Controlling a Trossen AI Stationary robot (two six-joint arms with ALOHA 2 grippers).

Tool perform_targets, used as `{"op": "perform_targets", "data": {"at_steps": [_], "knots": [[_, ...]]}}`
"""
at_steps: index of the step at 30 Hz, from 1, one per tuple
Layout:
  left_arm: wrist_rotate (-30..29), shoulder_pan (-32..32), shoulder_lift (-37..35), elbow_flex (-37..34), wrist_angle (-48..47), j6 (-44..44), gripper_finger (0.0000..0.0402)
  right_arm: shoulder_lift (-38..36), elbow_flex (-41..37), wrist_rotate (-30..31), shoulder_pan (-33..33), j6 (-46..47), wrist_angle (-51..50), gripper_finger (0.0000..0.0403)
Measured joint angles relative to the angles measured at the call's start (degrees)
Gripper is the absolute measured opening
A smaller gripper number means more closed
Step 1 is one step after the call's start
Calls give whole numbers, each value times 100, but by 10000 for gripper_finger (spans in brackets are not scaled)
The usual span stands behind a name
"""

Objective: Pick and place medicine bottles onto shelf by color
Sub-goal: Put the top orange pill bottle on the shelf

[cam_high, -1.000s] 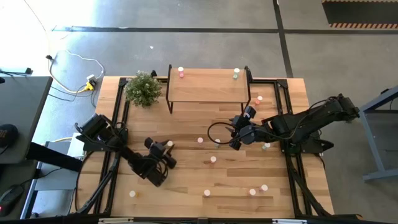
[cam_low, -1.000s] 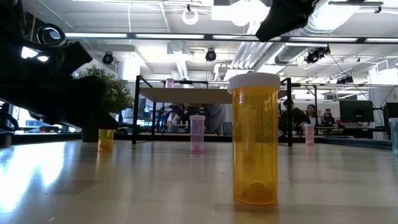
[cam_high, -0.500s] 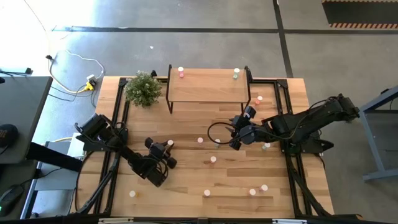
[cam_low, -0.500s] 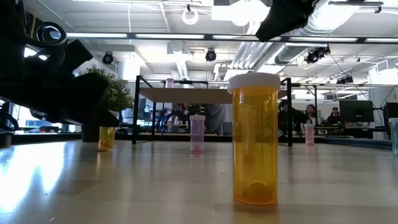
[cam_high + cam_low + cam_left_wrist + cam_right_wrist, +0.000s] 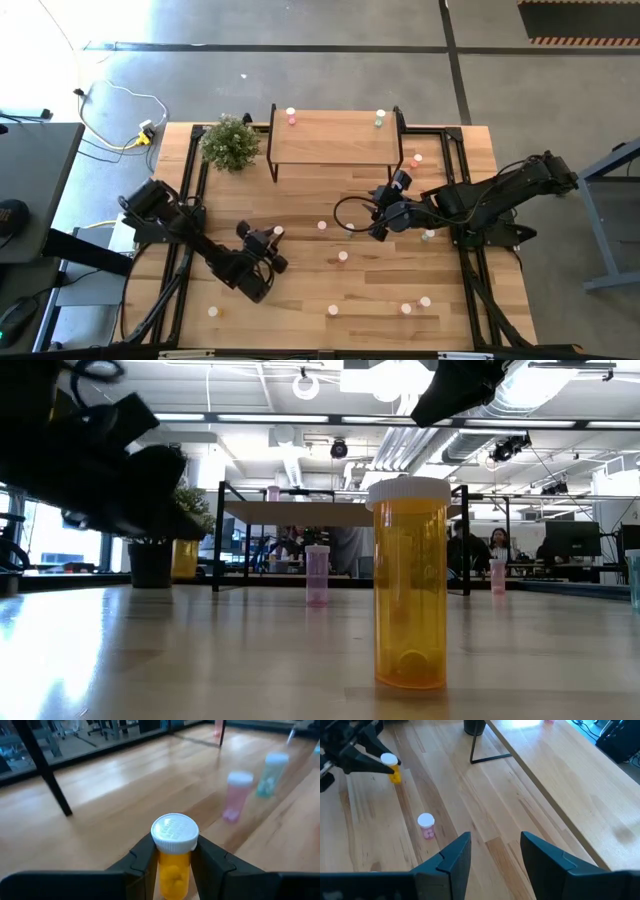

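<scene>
High view: left gripper (image 5: 272,243) mid-table, clamped on an orange bottle (image 5: 277,232); right gripper (image 5: 377,226) waits, fingers apart, near the shelf (image 5: 332,140).

Low view: the bottle (image 5: 184,558) hangs clear of the table.

Left wrist view: pads pinch it below the cap (image 5: 174,831).

Carry step; next, find the shelf's orange spot.

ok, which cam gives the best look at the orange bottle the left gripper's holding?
Left wrist view: the orange bottle is close up at bottom centre, clamped between the left gripper's fingers. High view shows a dot; low view part-hides it behind the arm; right wrist view shows it small and far.
</scene>
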Motion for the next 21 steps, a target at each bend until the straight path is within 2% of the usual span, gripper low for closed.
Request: {"op": "perform_targets", "data": {"at_steps": [11,16,21], "knots": [[-193,581,-1440,81,210,1398,90,2,20,72,-2,-231,338,163],[-124,874,-2078,81,926,2873,90,-112,33,107,-49,-416,568,163],[249,1265,-2526,81,2199,4617,90,-253,236,157,-158,-499,559,163]]}}
